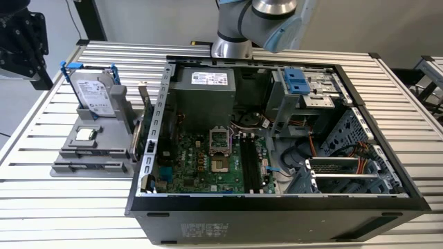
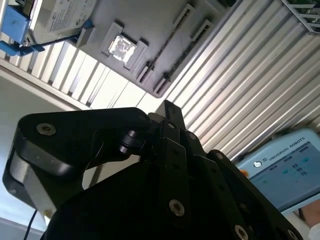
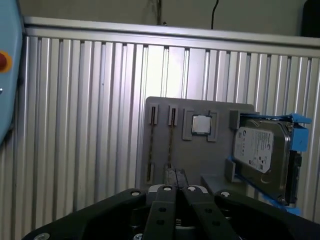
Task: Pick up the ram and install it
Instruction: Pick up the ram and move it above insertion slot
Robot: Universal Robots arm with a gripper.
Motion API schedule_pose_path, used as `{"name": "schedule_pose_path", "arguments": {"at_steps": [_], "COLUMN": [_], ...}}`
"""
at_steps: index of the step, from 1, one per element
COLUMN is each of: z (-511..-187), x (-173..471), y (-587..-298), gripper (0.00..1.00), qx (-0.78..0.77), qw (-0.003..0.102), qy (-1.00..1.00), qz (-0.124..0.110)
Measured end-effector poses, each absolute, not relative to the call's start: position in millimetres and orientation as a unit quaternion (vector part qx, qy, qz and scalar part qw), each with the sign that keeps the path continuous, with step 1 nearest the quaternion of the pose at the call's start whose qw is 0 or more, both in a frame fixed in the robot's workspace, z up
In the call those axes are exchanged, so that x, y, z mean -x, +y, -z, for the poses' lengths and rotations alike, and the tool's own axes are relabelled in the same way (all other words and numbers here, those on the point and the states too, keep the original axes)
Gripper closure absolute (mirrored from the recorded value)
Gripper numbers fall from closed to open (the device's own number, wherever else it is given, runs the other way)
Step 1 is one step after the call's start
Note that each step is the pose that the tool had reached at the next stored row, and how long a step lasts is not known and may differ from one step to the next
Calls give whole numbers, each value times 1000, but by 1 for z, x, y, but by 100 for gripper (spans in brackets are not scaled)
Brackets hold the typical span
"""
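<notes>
My gripper (image 3: 175, 176) is shut, its two black fingers pressed together with nothing visible between them. It hangs high above the slatted table beside the grey parts holder (image 3: 200, 155), at the exterior view's upper left (image 1: 41, 78). The holder's two narrow slots (image 3: 171, 142) look like thin dark lines. The ram is in these slots. On the open computer's motherboard (image 1: 201, 166), the long black memory slots (image 1: 249, 166) run beside the processor socket; I cannot tell whether a stick sits in them.
A grey hard drive with a blue bracket (image 1: 97, 93) stands upright at the holder's far end, and a small square chip (image 1: 84, 134) lies next to it. The open case (image 1: 277, 205) stands to the exterior view's right of the holder. The arm's base (image 1: 260, 21) rises behind the case.
</notes>
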State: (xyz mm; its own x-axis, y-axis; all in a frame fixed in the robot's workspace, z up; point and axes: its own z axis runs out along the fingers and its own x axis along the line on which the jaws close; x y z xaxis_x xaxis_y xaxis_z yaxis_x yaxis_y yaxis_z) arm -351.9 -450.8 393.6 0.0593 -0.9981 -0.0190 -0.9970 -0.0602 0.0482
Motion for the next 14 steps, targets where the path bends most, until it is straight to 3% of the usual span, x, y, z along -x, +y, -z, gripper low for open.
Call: {"name": "schedule_pose_path", "arguments": {"at_steps": [10, 11, 14], "z": [-394, -394, -394], "x": [352, 352, 352], "y": [-451, -451, -451], "gripper": [100, 0, 0], "qx": [-730, -730, -730], "qw": [11, 11, 11], "qy": [-683, -683, -683], "qz": [23, 23, 23]}}
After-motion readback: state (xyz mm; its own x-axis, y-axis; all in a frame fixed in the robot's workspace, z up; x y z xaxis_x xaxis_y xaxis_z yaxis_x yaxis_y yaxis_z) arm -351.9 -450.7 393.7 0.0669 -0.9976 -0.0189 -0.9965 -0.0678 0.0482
